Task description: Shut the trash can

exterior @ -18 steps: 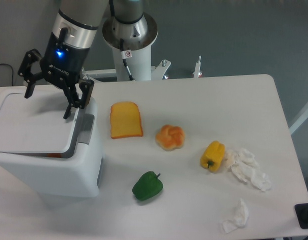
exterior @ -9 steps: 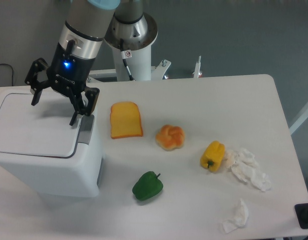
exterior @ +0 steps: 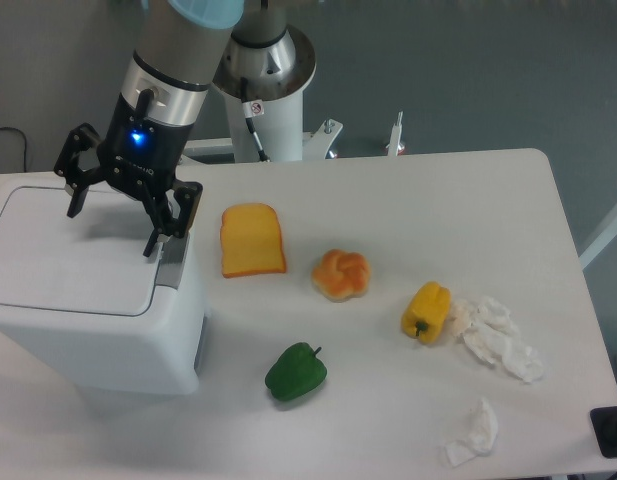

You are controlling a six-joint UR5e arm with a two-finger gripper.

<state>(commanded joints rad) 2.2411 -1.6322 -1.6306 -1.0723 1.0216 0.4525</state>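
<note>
The trash can (exterior: 98,335) is a large white boxy bin at the left of the table. Its flat white lid (exterior: 68,252) lies down flush on the body, with the grey latch tab (exterior: 172,263) at its right edge. My gripper (exterior: 113,228) hangs over the back right part of the lid with its black fingers (exterior: 160,232) spread wide. It is open and holds nothing. Its right finger stands just above the latch tab.
On the white table (exterior: 408,200) lie a slice of bread (exterior: 252,240), a bun (exterior: 341,274), a yellow pepper (exterior: 426,310), a green pepper (exterior: 295,372) and crumpled white tissues (exterior: 500,338), with another (exterior: 474,432) near the front edge. The robot's base (exterior: 260,80) stands behind the table.
The lid has gone from slightly raised, with a gap at its front, to lying flat on the bin. My gripper has shifted a little to the right and stayed open.
</note>
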